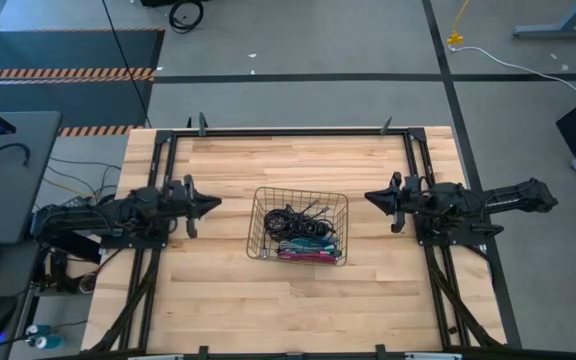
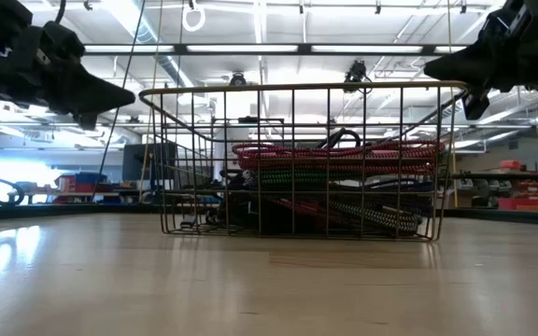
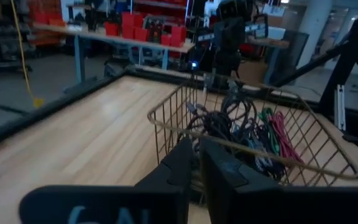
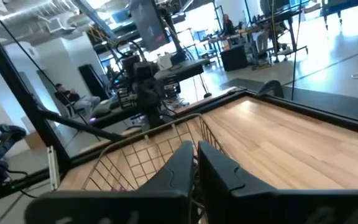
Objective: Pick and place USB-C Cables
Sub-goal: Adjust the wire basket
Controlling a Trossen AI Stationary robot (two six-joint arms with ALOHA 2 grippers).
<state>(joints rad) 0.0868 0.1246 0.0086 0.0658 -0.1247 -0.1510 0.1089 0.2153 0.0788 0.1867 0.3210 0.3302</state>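
A wire basket (image 1: 299, 226) stands in the middle of the table, and the USB-C cables (image 1: 303, 236) lie inside it: black coils at the far side, teal, green and magenta bundles at the near side. The low view shows the cables (image 2: 334, 177) piled up to somewhat below the rim. My left gripper (image 1: 215, 204) hovers shut above the table, left of the basket. My right gripper (image 1: 369, 197) hovers shut to the basket's right. Both point at the basket. The left wrist view shows the cables (image 3: 244, 127) behind the wire wall, past the left gripper (image 3: 197, 152).
The basket's wire rim (image 2: 302, 87) stands well above the tabletop between the two grippers. Bare wood (image 1: 298, 300) lies near and far of the basket. Black frame rails (image 1: 288, 132) run along the table's far edge and sides. A person (image 4: 67, 96) sits in the room beyond.
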